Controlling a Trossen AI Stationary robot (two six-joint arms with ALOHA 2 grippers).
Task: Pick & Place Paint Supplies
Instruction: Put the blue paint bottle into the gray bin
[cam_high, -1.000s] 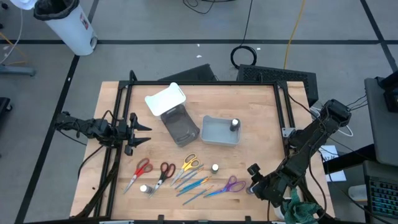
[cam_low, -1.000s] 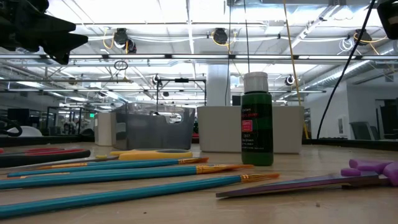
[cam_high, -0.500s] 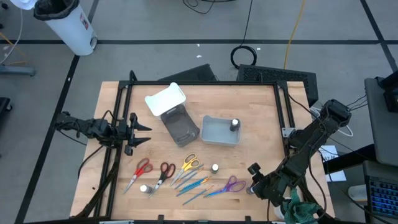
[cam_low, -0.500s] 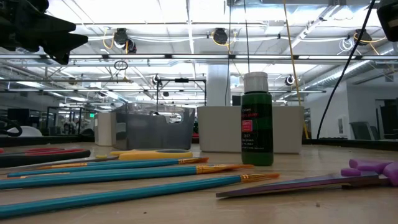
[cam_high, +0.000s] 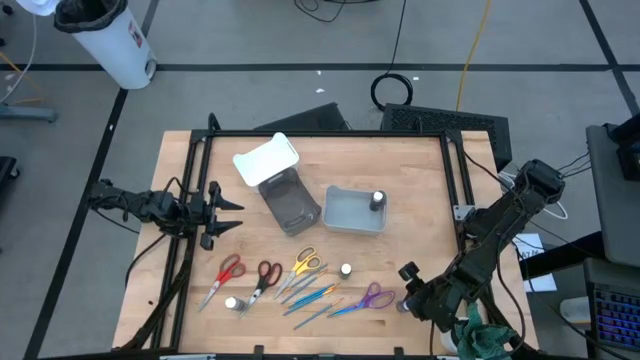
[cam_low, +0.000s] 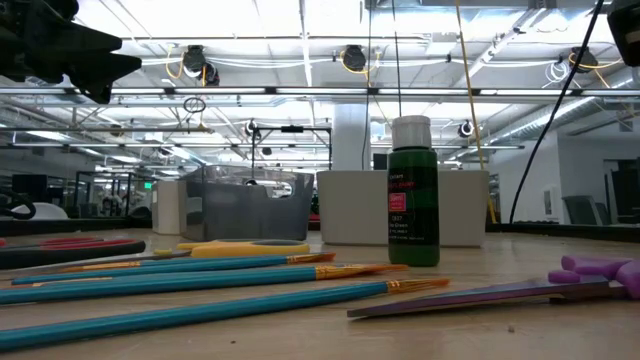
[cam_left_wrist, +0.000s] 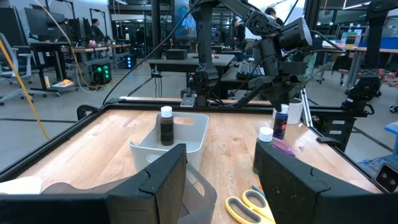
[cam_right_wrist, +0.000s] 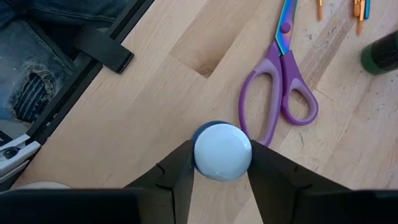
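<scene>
While the left gripper (cam_high: 222, 213) waited apart, jaws parted on nothing, the right gripper (cam_right_wrist: 222, 163) stood directly over an upright white-capped bottle (cam_right_wrist: 222, 151), fingers narrowed against its cap, purple scissors (cam_right_wrist: 281, 93) lying just beyond.

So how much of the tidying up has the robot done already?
One bottle already stands in the grey tray. The right gripper has its fingers around a white-capped bottle near the purple scissors. That bottle, two others, the brushes and all the scissors lie on the table. The left gripper waits open at the table's left side.
</scene>
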